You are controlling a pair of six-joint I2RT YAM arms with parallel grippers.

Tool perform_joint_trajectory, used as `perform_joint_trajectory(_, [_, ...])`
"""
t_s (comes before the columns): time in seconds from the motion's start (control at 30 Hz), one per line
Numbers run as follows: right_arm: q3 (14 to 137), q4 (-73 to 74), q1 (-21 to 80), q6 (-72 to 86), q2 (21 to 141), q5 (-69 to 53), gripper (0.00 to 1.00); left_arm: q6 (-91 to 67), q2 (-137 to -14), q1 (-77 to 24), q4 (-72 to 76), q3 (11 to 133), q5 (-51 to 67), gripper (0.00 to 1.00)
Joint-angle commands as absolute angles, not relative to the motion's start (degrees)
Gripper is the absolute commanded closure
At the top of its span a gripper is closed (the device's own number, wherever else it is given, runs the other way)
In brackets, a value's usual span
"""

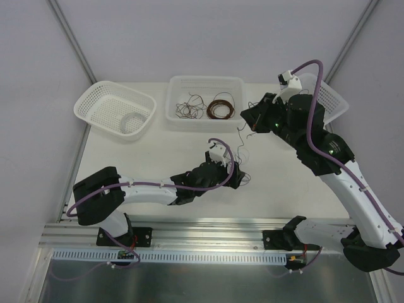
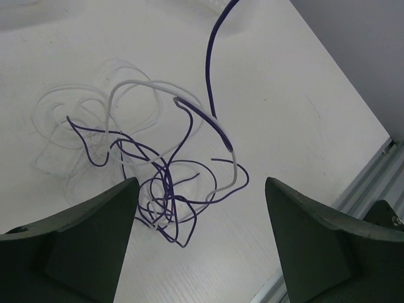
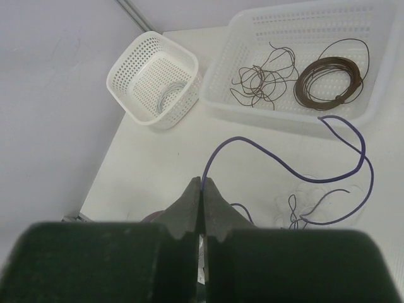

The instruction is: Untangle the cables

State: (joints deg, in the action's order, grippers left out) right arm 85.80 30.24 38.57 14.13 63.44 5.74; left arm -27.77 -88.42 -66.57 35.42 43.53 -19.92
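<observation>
The cables (image 2: 165,189) lie on the white table as a loose clump of thin purple and whitish strands. My left gripper (image 2: 199,183) hovers just over them, open, with the clump close to its left finger (image 2: 95,240) and nothing pinched. One purple strand (image 2: 211,69) rises out of the clump. My right gripper (image 3: 202,183) is shut on that purple strand (image 3: 284,165) and holds its end up above the table. In the top view the right gripper (image 1: 247,121) is up and right of the left gripper (image 1: 235,173), with the clump (image 1: 245,177) below.
A white tray (image 1: 205,81) at the back holds a brown wire tangle (image 1: 189,107) and a brown coil (image 1: 221,108). A white basket (image 1: 95,104) at back left holds a whitish coil (image 1: 132,120). Another basket (image 1: 329,98) sits behind the right arm.
</observation>
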Motion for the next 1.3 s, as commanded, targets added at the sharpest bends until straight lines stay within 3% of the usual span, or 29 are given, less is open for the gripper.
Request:
perform_joint_trajectory(0.0, [86.0, 27.6, 39.2, 15.0, 62.2, 7.9, 0.99, -28.8, -90.0, -67.8, 39.5, 46.8, -26.2, 0.19])
perform_joint_trajectory(0.13, [85.2, 27.5, 39.8, 15.5, 61.9, 8.3, 0.99, -29.6, -92.2, -68.0, 38.8, 49.1, -30.8, 0.31])
perform_joint_trajectory(0.17, [85.0, 27.5, 40.0, 15.5, 61.7, 8.3, 0.99, -29.6, -92.6, -68.0, 38.4, 49.5, -31.5, 0.38])
perform_joint_trajectory(0.27, [84.8, 27.9, 40.0, 15.0, 61.3, 8.9, 0.99, -29.7, -93.7, -68.0, 37.4, 50.4, -32.3, 0.67])
perform_joint_trajectory(0.3, [84.8, 28.4, 39.9, 14.7, 61.0, 9.2, 0.99, -29.8, -93.4, -68.0, 37.1, 50.3, -32.0, 0.87])
perform_joint_trajectory(0.37, [84.9, 29.4, 40.0, 12.9, 60.6, 11.3, 0.99, -29.8, -92.6, -68.0, 36.3, 49.6, -30.2, 0.99])
perform_joint_trajectory(0.7, [80.0, 34.9, 33.9, 6.7, 56.3, 18.4, 0.99, -33.2, -76.9, -66.8, 28.2, 39.3, -26.7, 1.00])
perform_joint_trajectory(1.03, [73.0, 41.7, 28.2, 0.3, 55.3, 20.7, 0.99, -36.9, -61.2, -54.9, 22.7, 31.4, -9.0, 1.00])
perform_joint_trajectory(1.27, [67.4, 44.3, 23.2, 0.3, 56.1, 22.6, 0.99, -35.4, -53.9, -49.6, 15.6, 30.5, -6.1, 1.00])
